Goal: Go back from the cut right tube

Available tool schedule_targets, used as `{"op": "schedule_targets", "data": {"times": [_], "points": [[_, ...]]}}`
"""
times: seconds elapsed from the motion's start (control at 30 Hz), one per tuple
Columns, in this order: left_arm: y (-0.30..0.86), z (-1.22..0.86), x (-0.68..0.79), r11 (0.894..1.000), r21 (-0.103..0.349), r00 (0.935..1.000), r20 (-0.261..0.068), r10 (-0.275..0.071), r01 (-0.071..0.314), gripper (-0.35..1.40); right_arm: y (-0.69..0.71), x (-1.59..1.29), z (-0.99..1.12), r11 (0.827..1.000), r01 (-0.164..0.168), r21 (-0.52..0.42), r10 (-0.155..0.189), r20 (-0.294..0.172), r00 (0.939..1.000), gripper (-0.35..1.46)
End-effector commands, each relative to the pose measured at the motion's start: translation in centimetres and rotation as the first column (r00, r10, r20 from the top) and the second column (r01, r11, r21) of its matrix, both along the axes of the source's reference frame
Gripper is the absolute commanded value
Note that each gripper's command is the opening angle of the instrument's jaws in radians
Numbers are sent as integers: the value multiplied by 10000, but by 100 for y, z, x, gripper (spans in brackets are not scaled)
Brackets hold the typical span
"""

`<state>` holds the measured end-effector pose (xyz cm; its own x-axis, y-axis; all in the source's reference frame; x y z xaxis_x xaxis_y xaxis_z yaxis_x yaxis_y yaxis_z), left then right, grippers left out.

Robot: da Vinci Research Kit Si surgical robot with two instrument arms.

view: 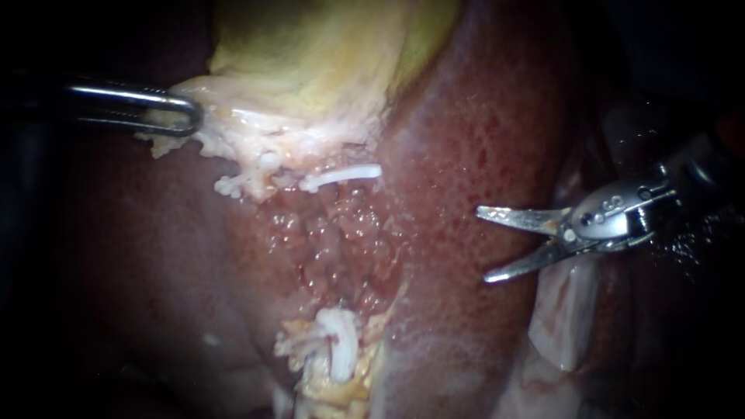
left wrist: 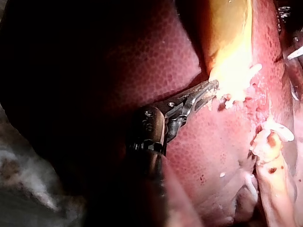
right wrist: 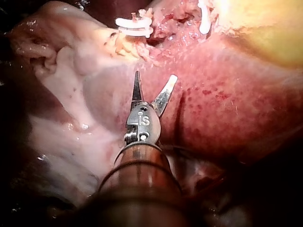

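Two clips sit well apart: upper clip (view: 343,176) under the gallbladder (view: 310,62), lower clip (view: 342,353) on the tube stump (view: 303,341) below. My right instrument (view: 482,244) has its jaws gaping empty over the liver (view: 466,140), right of both. My left instrument (view: 190,116) clamps the gallbladder's edge.

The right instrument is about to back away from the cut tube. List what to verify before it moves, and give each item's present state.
1. Right instrument holds nothing: ok. Its jaws are open and the gap is empty.
2. Right instrument is clear of both clips: ok. It lies over the liver, apart from them.
3. Upper clip is in place: ok.
4. Lower clip is in place: ok.
5. Left instrument holds the gallbladder: ok. Its jaws are shut on the pale edge.
6. Space behind the right shaft is free: cannot tell, too dark.
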<state>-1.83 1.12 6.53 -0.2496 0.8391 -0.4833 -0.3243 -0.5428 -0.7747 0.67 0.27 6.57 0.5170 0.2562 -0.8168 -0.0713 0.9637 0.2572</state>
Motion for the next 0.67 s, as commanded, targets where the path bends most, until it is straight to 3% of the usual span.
{"op": "schedule_targets", "data": {"times": [0.03,0.33,0.6,0.67], "points": [[-2,3,-3,10000,-26,10000,8,40,-40,-35,0,0,0,10000,6,-2,-6,-8,10000,145],[-17,38,-26,9997,128,9998,83,207,-208,-35,1,-2,-2,10000,9,9,-9,-10,10000,145],[-18,40,-27,9996,123,9997,102,240,-241,-35,2,-3,-3,10000,16,17,-16,-15,10000,145],[-18,39,-25,9996,129,9996,109,248,-250,-35,0,-1,-3,9998,155,101,-153,-138,9998,145]]}}
